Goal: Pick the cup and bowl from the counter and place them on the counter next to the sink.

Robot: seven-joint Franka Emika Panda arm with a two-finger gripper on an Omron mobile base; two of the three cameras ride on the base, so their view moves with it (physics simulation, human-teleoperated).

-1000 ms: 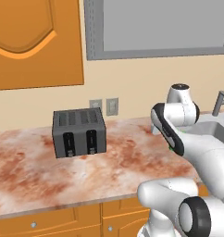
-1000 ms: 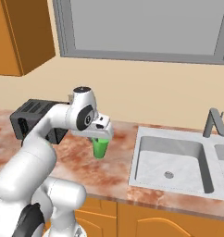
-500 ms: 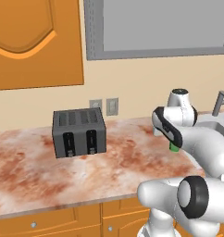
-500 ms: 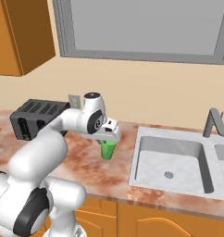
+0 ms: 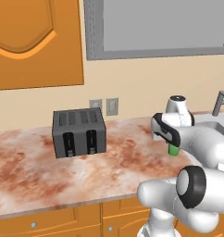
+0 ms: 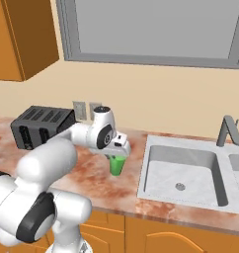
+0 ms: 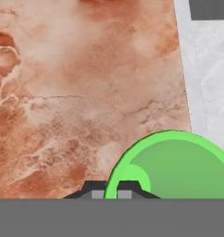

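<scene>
My gripper (image 6: 117, 155) is shut on the rim of a bright green cup (image 6: 116, 166), which hangs upright under it. The cup sits low over the pink-and-rust marbled counter (image 6: 89, 170), a short way left of the steel sink (image 6: 158, 170). I cannot tell whether its base touches the stone. In the hand view the cup (image 7: 178, 166) opens below my gripper (image 7: 111, 192), with the sink's rim (image 7: 202, 92) at the right. From the left base view the cup (image 5: 172, 150) peeks out under the hand. The bowl is out of view.
A black toaster (image 5: 79, 133) stands at the back of the counter, left of the arm, under two wall outlets (image 5: 104, 106). An upright grey tap (image 6: 229, 129) rises behind the sink. Orange cabinets run below the counter.
The arm has carried the green cup to the right, toward the sink, and slightly lower. The gripper has stayed shut on it.
</scene>
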